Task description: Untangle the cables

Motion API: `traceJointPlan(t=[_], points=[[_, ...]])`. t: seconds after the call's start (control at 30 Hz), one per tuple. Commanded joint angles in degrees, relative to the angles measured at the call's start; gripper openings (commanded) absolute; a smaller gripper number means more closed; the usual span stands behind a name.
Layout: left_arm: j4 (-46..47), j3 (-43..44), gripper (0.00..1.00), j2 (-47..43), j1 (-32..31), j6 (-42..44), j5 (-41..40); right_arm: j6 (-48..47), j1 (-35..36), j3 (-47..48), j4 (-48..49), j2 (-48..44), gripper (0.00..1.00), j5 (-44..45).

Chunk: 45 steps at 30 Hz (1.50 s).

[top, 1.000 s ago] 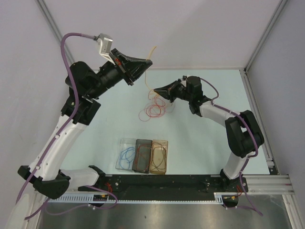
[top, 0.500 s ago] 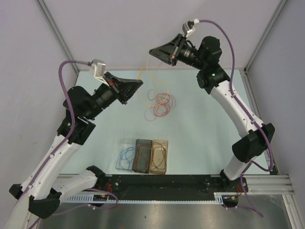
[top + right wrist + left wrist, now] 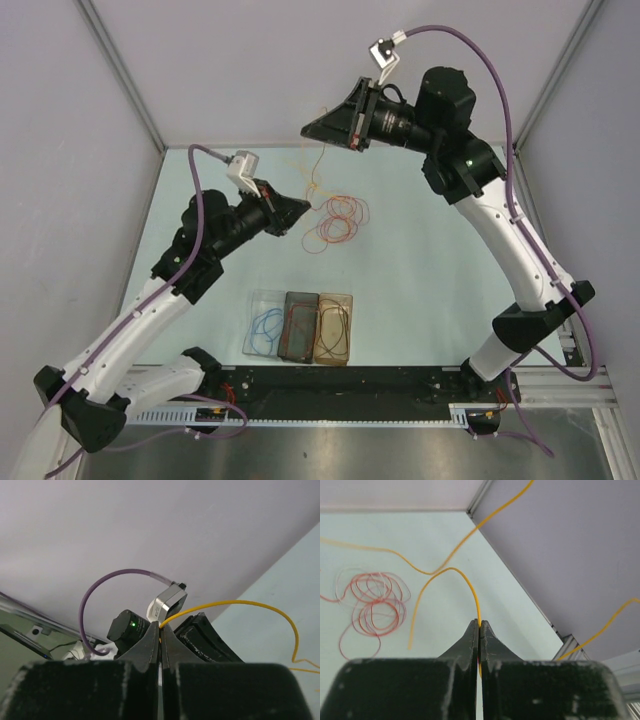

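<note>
Cable (image 3: 450, 569) pinched by both end effectors (image 3: 479, 623) (image 3: 160, 627).

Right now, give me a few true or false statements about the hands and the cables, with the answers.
The left hand is shut on the yellow cable. True.
The right hand is open and empty. False: it is also shut on yellow cable.
Red cable loops lie loose on the table. True.
The blue cable lies among those red loops. False: it sits apart, in the clear tray near the arm bases.
</note>
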Motion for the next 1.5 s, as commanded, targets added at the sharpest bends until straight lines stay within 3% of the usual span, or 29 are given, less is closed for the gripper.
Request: traceJointPlan(t=[0.0,0.17,0.33,0.73,1.13,1.47], points=[[-0.28,-2.13,0.0,-2.15,-1.57,-3.22,0.17,-6.42,2.37,-2.32,-7.29,-5.7,0.0,3.34],[-5.46,-2.4,0.0,-3.21,-7.54,-3.23,-3.77,-11.25,8.43,-9.19,-11.93,-12.9,0.0,9.57],[-10.12,-3.36,0.0,-4.78,-12.54,-4.98,-4.47,-10.3,12.12,-18.41,-12.39,-20.73,0.0,11.26],[-16.71,-6.27,0.0,-8.04,-22.83,-15.17,-11.06,-8.89,22.32,-25.54,-15.38,-30.05,0.0,16.53],[-17.51,-13.38,0.0,-9.45,-29.43,-20.45,-15.64,-5.99,34.17,-31.35,-12.04,-28.04,0.0,20.76],[-14.7,-18.57,0.0,-10.24,-29.7,-21.6,-14.32,-5.99,37.53,-32.57,-11.33,-25.14,0.0,17.77]])
